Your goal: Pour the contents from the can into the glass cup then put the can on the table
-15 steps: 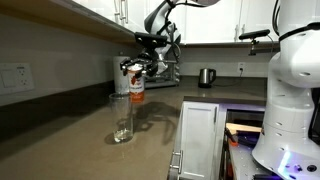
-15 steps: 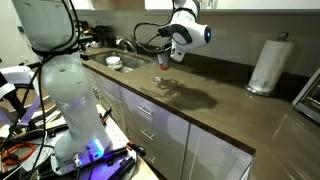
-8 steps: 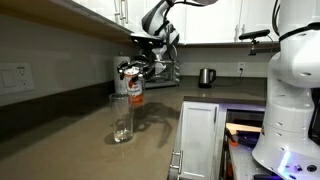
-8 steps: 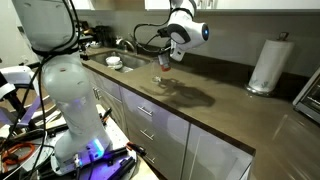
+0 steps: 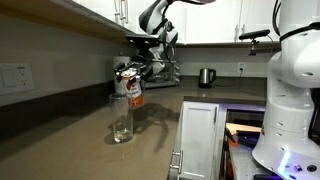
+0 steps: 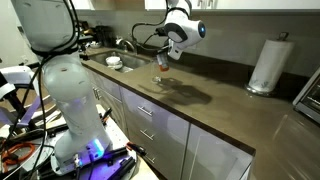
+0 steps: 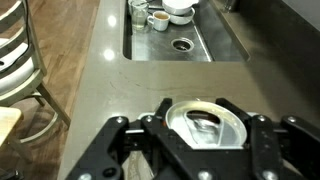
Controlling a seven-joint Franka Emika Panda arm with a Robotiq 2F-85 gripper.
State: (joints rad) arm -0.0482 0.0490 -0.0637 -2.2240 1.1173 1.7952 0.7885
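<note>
My gripper (image 5: 128,74) is shut on the can (image 5: 133,92), white above and orange-red below, and holds it slightly tilted above the grey-brown table (image 5: 90,150). The clear glass cup (image 5: 121,118) stands on the table just below and in front of the can. In an exterior view the gripper (image 6: 166,52) holds the can (image 6: 164,62) above the glass cup (image 6: 160,79), which shows faintly. In the wrist view the can's silver top (image 7: 205,125) fills the space between the black fingers (image 7: 200,140); the glass is hidden there.
A sink (image 7: 180,40) with cups and bowls lies further along the counter. A steel kettle (image 5: 206,77) stands far back. A white paper towel roll (image 6: 266,66) stands on the table. A chair (image 7: 20,80) is beside the counter.
The gripper with the can has lowered slightly and tipped a little toward the glass. The glass has not moved.
</note>
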